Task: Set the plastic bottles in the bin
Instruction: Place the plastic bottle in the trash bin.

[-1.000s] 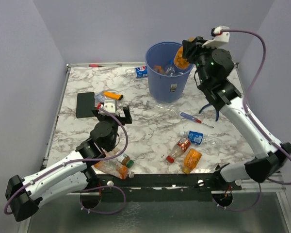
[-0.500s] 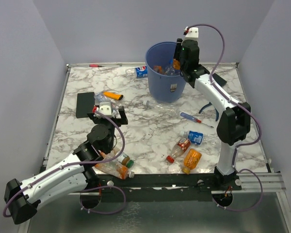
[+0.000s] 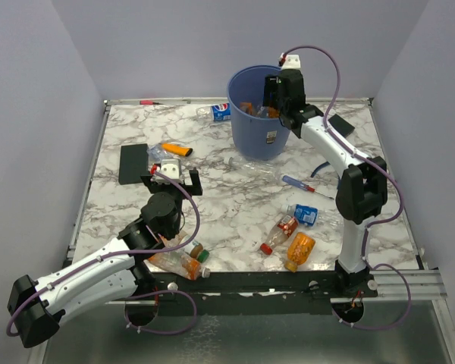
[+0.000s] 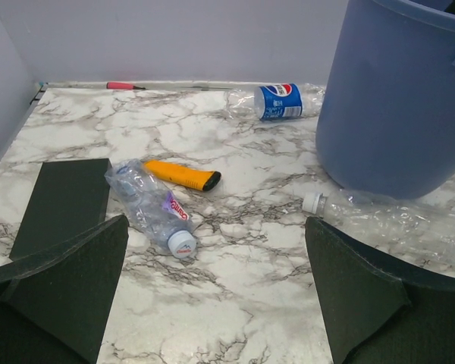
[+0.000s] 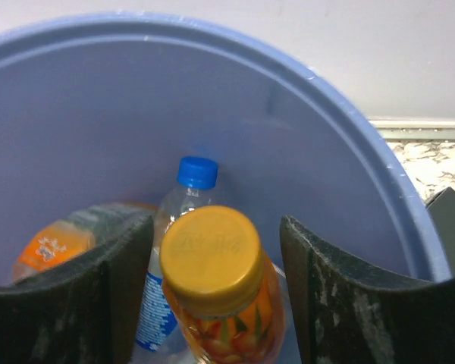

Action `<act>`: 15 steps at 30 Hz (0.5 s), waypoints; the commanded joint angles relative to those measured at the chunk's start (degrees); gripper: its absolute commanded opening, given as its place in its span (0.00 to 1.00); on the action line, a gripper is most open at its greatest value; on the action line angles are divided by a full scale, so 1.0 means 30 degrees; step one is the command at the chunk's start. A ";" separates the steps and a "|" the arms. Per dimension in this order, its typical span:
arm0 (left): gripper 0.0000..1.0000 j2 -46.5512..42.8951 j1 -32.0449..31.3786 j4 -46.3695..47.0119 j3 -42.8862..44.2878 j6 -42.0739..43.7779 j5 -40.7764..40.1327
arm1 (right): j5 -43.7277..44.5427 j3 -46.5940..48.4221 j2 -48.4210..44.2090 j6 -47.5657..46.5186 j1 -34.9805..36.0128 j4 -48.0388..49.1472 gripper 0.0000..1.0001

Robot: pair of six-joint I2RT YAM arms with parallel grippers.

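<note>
The blue bin (image 3: 258, 140) stands at the back of the table. My right gripper (image 3: 275, 95) hangs over its mouth, jaws open. Between its fingers (image 5: 330, 296) an orange-capped bottle (image 5: 212, 262) sits loose, with a gap on its right side. Below it in the bin (image 5: 136, 98) lie a blue-capped bottle (image 5: 183, 205) and an orange-labelled one (image 5: 49, 249). My left gripper (image 3: 172, 176) is open and empty over the marble. Ahead of it lie a purple-labelled bottle (image 4: 153, 206), a Pepsi bottle (image 4: 280, 101) and a crushed clear bottle (image 4: 379, 220).
Several more bottles (image 3: 288, 235) lie near the table's front edge, and others (image 3: 180, 262) by the left arm. A black slab (image 3: 133, 163), an orange knife (image 4: 180, 174), a screwdriver (image 3: 303, 186) and blue pliers (image 3: 330, 168) rest on the table. Walls close the sides.
My right arm carried the orange-capped bottle leftward over the bin and its jaws widened off it. The left arm shifted only slightly.
</note>
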 commanded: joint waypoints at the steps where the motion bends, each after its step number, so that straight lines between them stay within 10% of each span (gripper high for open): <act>1: 0.99 0.0033 0.0026 -0.0351 0.0289 -0.0200 0.0488 | -0.1694 -0.0269 -0.0519 0.1191 0.0012 -0.1348 0.74; 8: 0.99 0.0108 0.0028 -0.0434 0.0301 -0.0165 0.0461 | -0.2547 0.1277 -0.1832 0.1938 0.0019 -0.2332 0.99; 15: 0.99 0.0208 0.0021 -0.0529 0.0342 -0.0154 0.0546 | -0.3875 0.3059 -0.4405 0.2849 0.0028 -0.3026 1.00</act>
